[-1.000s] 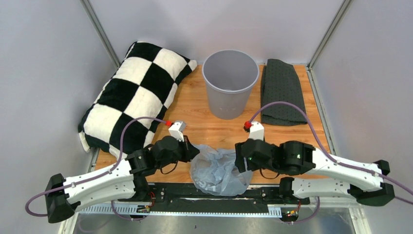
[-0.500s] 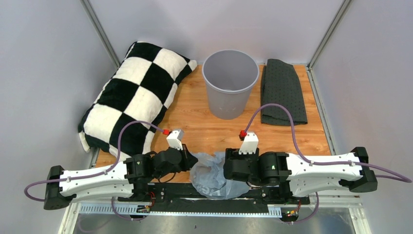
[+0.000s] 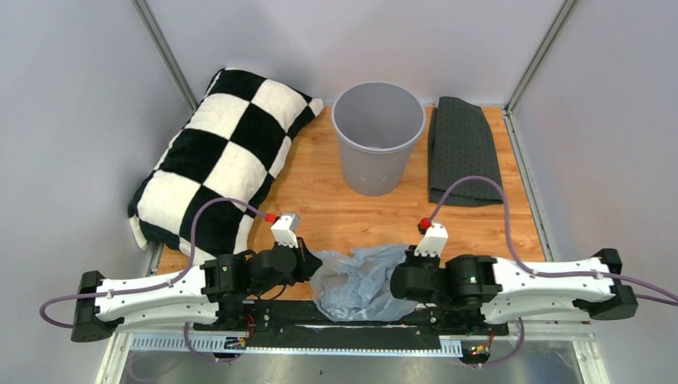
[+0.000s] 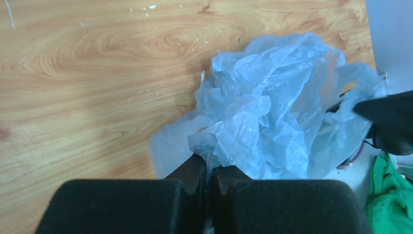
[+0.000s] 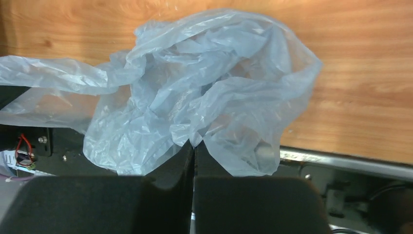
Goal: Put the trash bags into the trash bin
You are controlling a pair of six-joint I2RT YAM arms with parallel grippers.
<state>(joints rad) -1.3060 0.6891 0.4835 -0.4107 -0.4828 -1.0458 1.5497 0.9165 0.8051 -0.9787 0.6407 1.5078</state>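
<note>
Lying crumpled at near edge of table (image 3: 320, 200), trash bag (image 3: 357, 280) sat between my two arms. I saw left gripper (image 4: 208, 168) pinched closed on bag's left side, right gripper (image 5: 193, 146) closed on its right side. Farther back, well apart, trash bin (image 3: 377, 148) stood upright between checkered pillow (image 3: 224, 160) and dark cloth (image 3: 464, 152).

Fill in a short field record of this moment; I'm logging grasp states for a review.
trash bag: crumpled, pale blue, at the near edge of the table, between the arms
left gripper: shut, pinching the bag's left side
right gripper: shut, pinching the bag's right side
trash bin: upright, far middle, nothing visible inside, apart from the bag
checkered pillow: far left
dark dotted cloth: right of the bin
task status: bag not yet in bin
</note>
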